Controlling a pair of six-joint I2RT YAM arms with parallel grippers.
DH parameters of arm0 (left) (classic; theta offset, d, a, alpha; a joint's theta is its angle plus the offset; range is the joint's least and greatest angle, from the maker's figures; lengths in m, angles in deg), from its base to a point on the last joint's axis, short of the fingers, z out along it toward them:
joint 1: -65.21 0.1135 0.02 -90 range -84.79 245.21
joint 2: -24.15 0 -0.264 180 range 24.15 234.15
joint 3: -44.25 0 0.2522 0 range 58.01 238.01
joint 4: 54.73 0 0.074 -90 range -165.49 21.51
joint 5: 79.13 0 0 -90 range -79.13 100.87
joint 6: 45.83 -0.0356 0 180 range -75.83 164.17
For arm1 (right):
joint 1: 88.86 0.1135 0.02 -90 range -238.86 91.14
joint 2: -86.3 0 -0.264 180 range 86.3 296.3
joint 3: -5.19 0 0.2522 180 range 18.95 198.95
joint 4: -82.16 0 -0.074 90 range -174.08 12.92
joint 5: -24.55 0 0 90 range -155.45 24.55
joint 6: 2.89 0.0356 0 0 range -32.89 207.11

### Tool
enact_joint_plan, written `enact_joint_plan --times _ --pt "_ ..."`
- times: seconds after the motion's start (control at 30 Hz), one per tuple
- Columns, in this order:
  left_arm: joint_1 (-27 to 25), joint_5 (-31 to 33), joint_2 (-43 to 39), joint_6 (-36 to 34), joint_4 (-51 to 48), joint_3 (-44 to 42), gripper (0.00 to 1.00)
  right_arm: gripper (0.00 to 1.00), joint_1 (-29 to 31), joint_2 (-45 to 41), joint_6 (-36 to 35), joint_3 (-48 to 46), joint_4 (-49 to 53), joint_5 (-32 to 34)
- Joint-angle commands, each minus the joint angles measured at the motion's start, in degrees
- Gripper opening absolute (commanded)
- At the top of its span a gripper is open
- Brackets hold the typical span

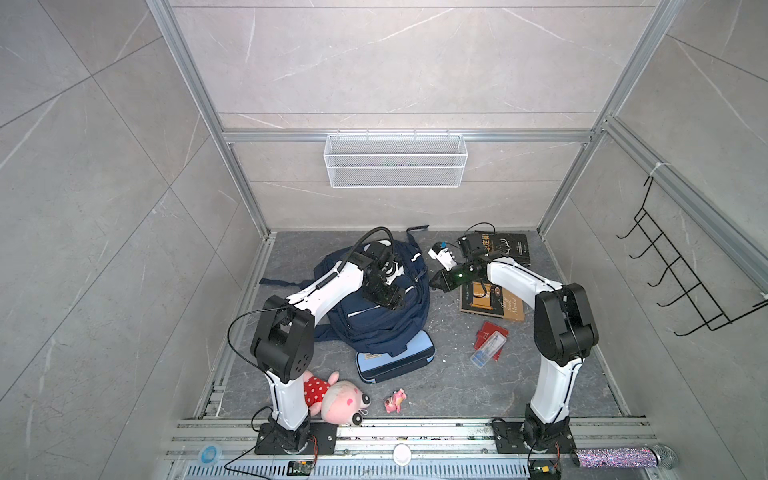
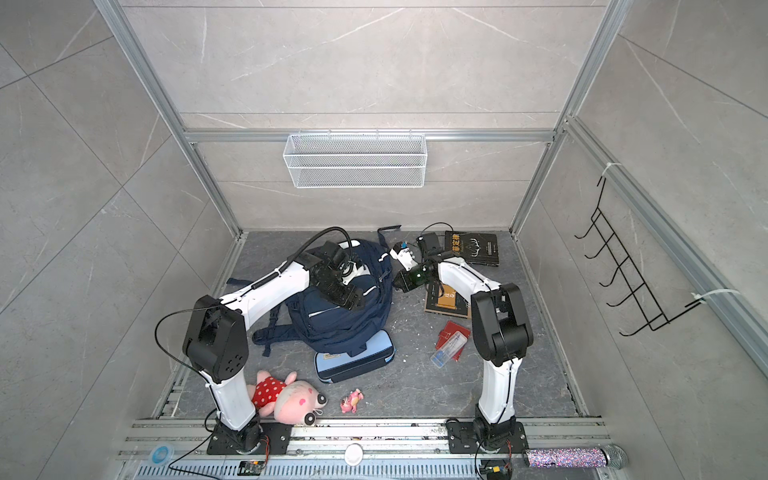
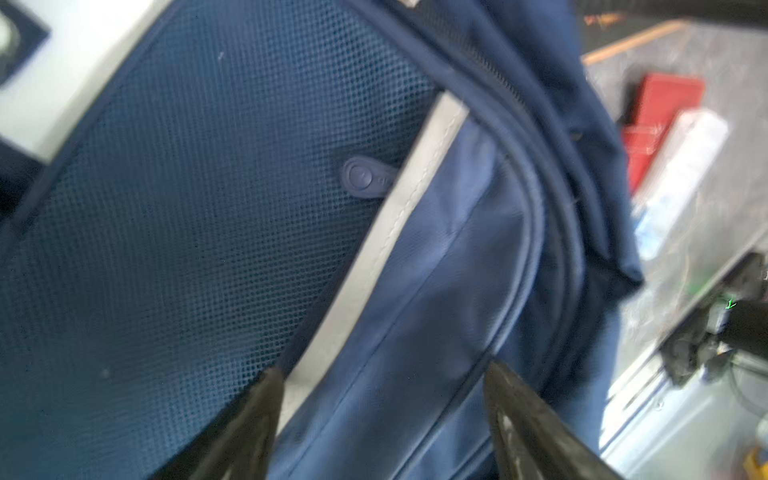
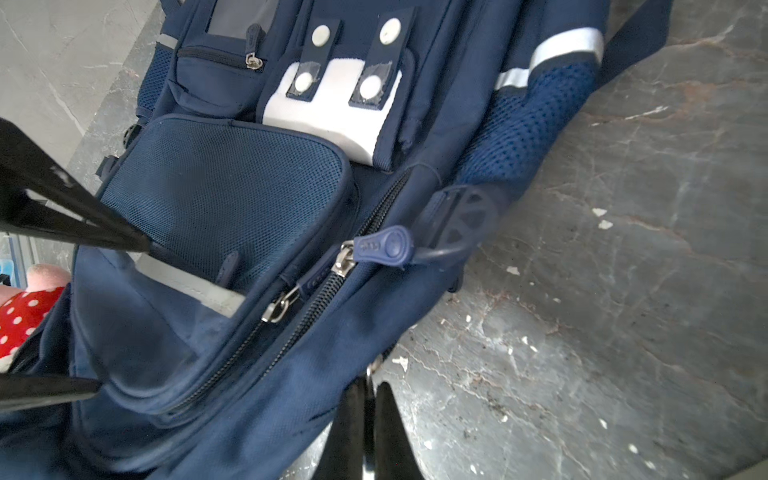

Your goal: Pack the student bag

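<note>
Student bag [image 1: 386,328] [image 2: 332,324] lies front-up on the dark stone tabletop [image 1: 457,386], just off the middle toward 10 o'clock, shoulder straps trailing out at its 9 o'clock side. Its lower edge rests on a light-blue pencil case [image 1: 399,361] at 6 o'clock.

The left gripper [image 1: 392,301] [image 3: 384,370] hangs over the bag's front. Its fingers are spread wide with nothing between them, one tip above the grey reflective stripe [image 3: 399,216] and one above the plain navy pocket. I cannot tell whether they touch the fabric.

The right gripper [image 1: 434,284] [image 4: 368,386] sits at the bag's 3 o'clock edge, fingers pressed together. A small metal piece shows right at the tips, but I cannot tell whether it is pinched. A navy rubber zip pull [image 4: 390,247] lies near them, apart.

From the bag, a brown book [image 1: 494,305] lies at 3 o'clock and a black book [image 1: 511,247] at 2. A red case [image 1: 492,332] under a clear plastic box lies at 4. A pink plush toy [image 1: 336,399] lies at 7 and a small pink figure [image 1: 395,401] at 6.
</note>
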Motion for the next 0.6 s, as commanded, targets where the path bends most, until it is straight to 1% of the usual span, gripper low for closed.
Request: enact_joint_plan --times 0.0,0.07,0.1,0.13,0.2,0.27,0.3,0.37,0.4,0.43,0.47,0.5,0.57 --pt "-1.7 7.9 -1.7 -4.9 3.0 -0.4 0.9 0.0 0.0 -1.3 -1.6 3.7 2.0 0.3" --pt "-2.2 10.6 -1.7 -6.0 3.8 -0.8 0.89 0.0 -0.1 -0.6 -1.7 5.0 2.7 0.1" --pt "-2.4 11.8 -1.6 -6.7 4.3 -0.8 0.88 0.0 0.0 -0.4 -1.7 5.4 3.0 0.1" --pt "-2.6 12.7 -1.5 -7.2 4.7 -0.9 0.85 0.0 0.0 -0.2 -1.7 5.7 3.0 0.1" --pt "-3.2 14.1 -1.6 -8.5 5.3 -1.1 0.74 0.0 0.0 0.1 -1.4 6.1 3.0 0.2" --pt "-3.9 15.5 -0.9 -10.6 5.2 -1.3 0.6 0.0 -0.1 0.5 -1.5 6.6 3.1 0.1" --pt "-4.4 16.4 -0.5 -11.4 5.0 -1.5 0.55 0.0 -0.1 0.6 -1.5 6.7 3.2 0.1" --pt "-4.7 17.9 -0.1 -11.6 5.6 -2.2 0.43 0.0 -0.1 0.8 -1.6 7.2 3.7 0.1" --pt "-4.7 17.9 -0.2 -11.1 6.5 -2.7 0.32 0.0 0.0 0.9 -1.7 7.6 4.2 0.0" --pt "-4.7 18.0 -0.3 -10.6 7.5 -3.0 0.15 0.0 0.0 0.9 -2.0 7.9 4.7 0.0" --pt "-4.7 17.9 -0.1 -10.0 8.2 -2.9 0.03 0.0 0.0 1.0 -2.2 8.1 5.1 0.0" --pt "-4.6 17.8 0.1 -9.3 8.5 -2.3 0.0 0.0 0.0 1.0 -2.5 8.3 5.5 0.1" --pt "-4.4 16.8 0.4 -7.7 8.5 -0.5 0.0 0.0 -0.1 1.2 -2.8 8.5 6.1 0.0"
